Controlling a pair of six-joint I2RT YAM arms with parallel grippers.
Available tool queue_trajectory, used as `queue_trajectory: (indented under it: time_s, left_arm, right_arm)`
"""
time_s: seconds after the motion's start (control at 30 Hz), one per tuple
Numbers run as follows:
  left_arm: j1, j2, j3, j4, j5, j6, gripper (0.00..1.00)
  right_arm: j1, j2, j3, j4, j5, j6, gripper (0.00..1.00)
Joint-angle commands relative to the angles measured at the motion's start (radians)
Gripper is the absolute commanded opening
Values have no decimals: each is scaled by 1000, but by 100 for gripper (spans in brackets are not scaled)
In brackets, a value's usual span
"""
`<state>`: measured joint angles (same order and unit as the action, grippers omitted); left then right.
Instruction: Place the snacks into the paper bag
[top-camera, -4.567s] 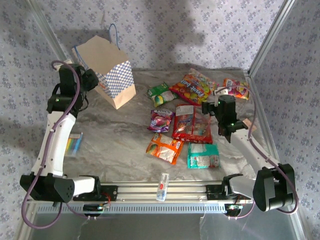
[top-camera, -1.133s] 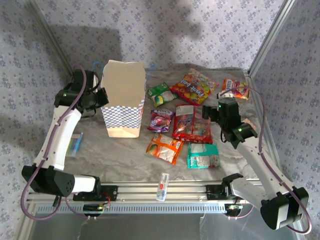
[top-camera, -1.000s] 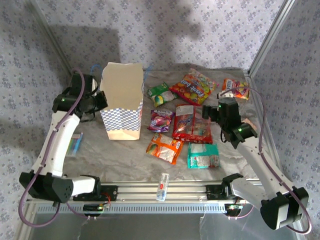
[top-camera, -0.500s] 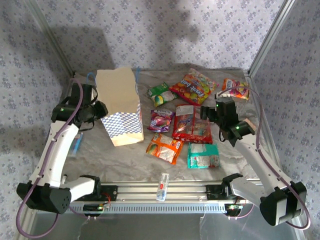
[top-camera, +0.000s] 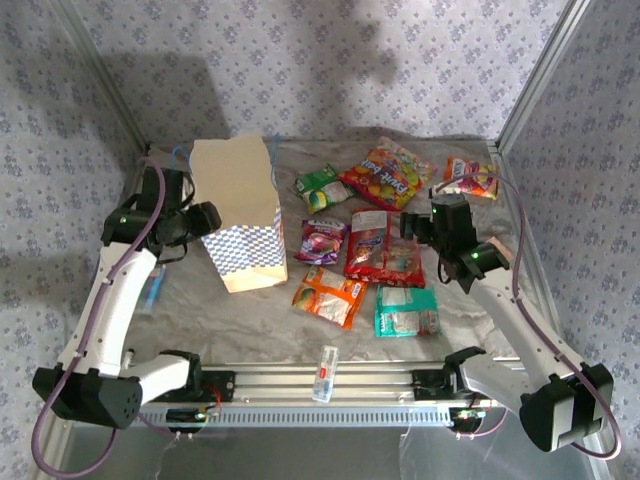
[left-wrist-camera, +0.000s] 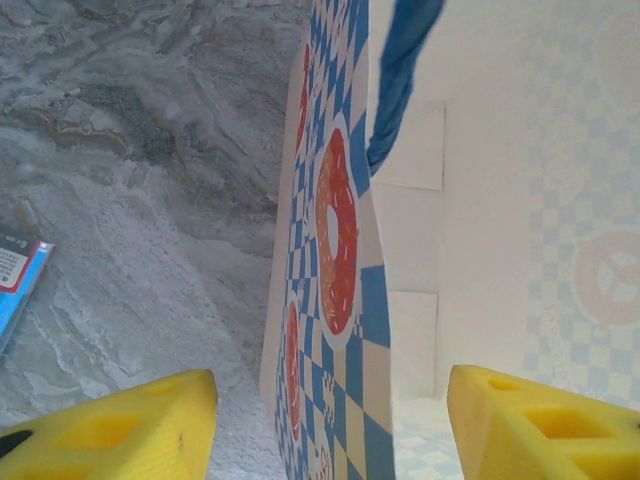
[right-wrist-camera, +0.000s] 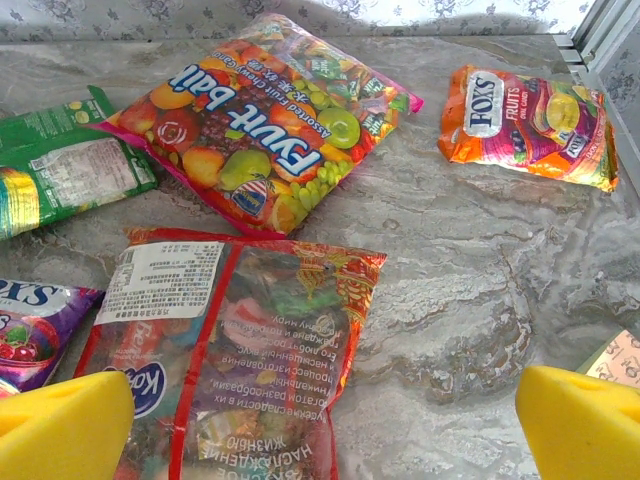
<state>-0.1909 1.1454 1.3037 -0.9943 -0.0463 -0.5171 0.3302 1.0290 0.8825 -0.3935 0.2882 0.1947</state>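
The paper bag (top-camera: 240, 215) stands at the left of the table, tan above with a blue-and-white checkered band below. My left gripper (top-camera: 205, 218) is at its left side. In the left wrist view the bag's checkered wall (left-wrist-camera: 335, 300) runs between my yellow fingers (left-wrist-camera: 130, 425) without touching either; the left gripper (left-wrist-camera: 330, 420) is open. Several snacks lie to the right: green (top-camera: 320, 186), fruit-print (top-camera: 388, 172), orange-pink (top-camera: 472, 177), purple (top-camera: 322, 241), red (top-camera: 383, 250), orange (top-camera: 329, 295) and teal (top-camera: 406, 311). My right gripper (top-camera: 408, 228) hovers open over the red packet (right-wrist-camera: 240, 350).
A clear tube with a red label (top-camera: 325, 372) lies at the front rail. A blue flat packet (top-camera: 152, 285) sits under the left arm. A tan pad (top-camera: 497, 247) lies by the right wall. Metal frame posts rise at both back corners.
The left jaws have opened and let go of the bag's wall. The bag has turned and settled on the table. The right gripper has stayed about in place over the red packet.
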Motion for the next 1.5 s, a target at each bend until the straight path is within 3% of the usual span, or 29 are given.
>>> queue_trajectory:
  time_s: [0.0, 0.27, 0.77, 0.87, 1.23, 1.47]
  left_arm:
    - [-4, -40, 51, 4, -20, 0, 65]
    - [-5, -153, -14, 135, -14, 17, 69]
    - [-4, -201, 21, 91, 11, 43, 67]
    - [-4, -196, 32, 88, 46, 90, 58]
    - [-4, -191, 26, 96, 13, 143, 61]
    - [-4, -203, 26, 142, 15, 162, 62]
  right_arm:
    - [10, 8, 10, -18, 0, 0, 100]
    - [14, 2, -2, -4, 7, 8, 100]
    - [-7, 24, 8, -23, 129, -1, 100]
    - [-37, 42, 5, 0, 137, 1, 100]
    - [-250, 191, 62, 64, 47, 52, 100]
    - [-322, 316, 141, 53, 34, 78, 100]
